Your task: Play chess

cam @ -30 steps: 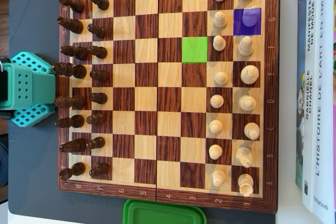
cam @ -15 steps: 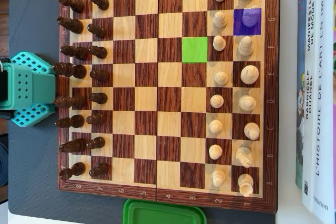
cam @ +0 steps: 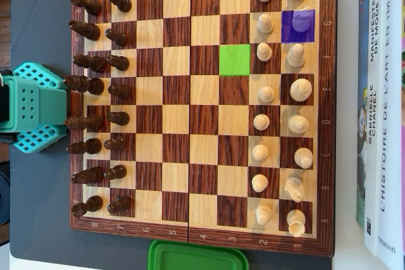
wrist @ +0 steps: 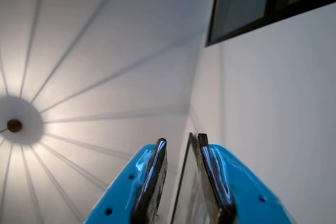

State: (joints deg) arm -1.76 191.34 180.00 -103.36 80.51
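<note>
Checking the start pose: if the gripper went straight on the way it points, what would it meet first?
The gripper points up at the ceiling near the wall corner; nothing nearer shows, though depth is unclear.

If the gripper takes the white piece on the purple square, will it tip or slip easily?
The white piece looks like smooth carved wood, so probably light and rigid, perhaps slippery. It stands taller than wide, so a sideways push likely tips it. The neighbouring pawn is close and may get knocked.

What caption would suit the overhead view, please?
Chessboard in starting position, one square highlighted green, another purple.
</note>
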